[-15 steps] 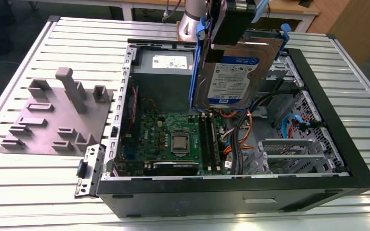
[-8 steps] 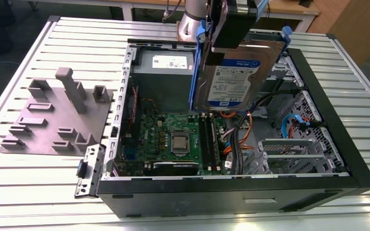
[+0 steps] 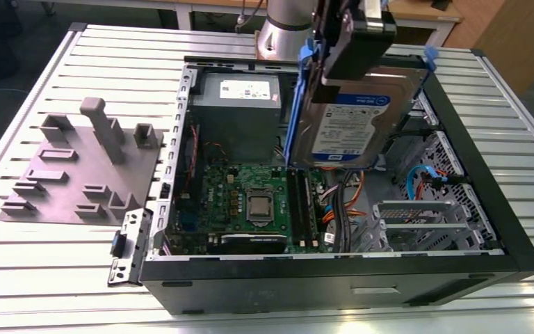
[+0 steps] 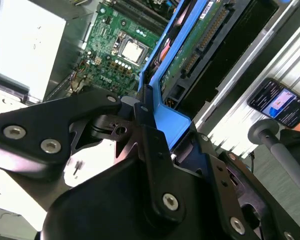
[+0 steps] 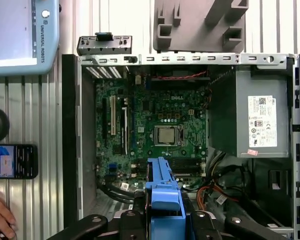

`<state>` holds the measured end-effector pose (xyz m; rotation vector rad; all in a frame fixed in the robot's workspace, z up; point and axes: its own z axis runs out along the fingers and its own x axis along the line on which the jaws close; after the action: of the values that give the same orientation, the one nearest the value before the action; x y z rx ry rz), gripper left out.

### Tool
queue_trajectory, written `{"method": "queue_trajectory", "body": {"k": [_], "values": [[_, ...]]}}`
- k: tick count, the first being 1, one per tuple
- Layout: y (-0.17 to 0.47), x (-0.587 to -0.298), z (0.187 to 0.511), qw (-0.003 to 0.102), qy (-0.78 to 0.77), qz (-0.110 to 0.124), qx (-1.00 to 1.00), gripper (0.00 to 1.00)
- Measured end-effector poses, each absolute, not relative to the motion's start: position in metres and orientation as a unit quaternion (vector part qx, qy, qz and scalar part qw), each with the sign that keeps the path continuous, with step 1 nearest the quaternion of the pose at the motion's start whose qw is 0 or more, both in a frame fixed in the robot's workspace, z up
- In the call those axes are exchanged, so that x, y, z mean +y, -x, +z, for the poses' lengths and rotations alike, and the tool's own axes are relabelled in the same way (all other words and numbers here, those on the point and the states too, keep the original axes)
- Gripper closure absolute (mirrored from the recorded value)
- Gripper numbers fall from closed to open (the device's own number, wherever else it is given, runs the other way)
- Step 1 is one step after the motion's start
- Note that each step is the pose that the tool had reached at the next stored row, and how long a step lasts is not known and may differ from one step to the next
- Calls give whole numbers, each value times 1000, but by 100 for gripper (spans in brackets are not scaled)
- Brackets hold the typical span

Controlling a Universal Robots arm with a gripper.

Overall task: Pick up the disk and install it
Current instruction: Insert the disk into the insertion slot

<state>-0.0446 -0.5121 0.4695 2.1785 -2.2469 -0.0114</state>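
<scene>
The fingers (image 4: 152,150) are closed tight on one end of the disk (image 3: 352,129), pinching it across its blue plastic rail (image 4: 172,120). The disk hangs on edge straight below them, over the open computer case (image 3: 489,209). Its lower edge is above the motherboard (image 3: 248,202), and I cannot tell how far clear.

I judge the disk to be stiff and dense, heavy for its size, with smooth metal faces that could slip, and sensitive to knocks. The rail is thinner plastic and may give a little. The sound hold is on the edges and rails, as the gripper (image 3: 349,62) has it, away from the bare board.

The exterior view gives the disk's labelled face, with the grey power supply (image 3: 239,97) beside the fingers and the silver drive cage (image 3: 416,223) lower down. The second wrist view gives the other face, a green circuit board (image 4: 200,47) with its connector. The first wrist view looks past the fingertips down into the case and also takes in a phone (image 5: 12,161) and a person's hand (image 5: 0,217) on the table outside it.
</scene>
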Motion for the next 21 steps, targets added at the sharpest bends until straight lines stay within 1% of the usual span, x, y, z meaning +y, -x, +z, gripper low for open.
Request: {"method": "queue_trajectory", "body": {"k": [13, 21], "values": [[31, -539, 466, 6, -696, -4, -718, 64], [18, -543, 464, 6, -696, -4, -718, 64]]}}
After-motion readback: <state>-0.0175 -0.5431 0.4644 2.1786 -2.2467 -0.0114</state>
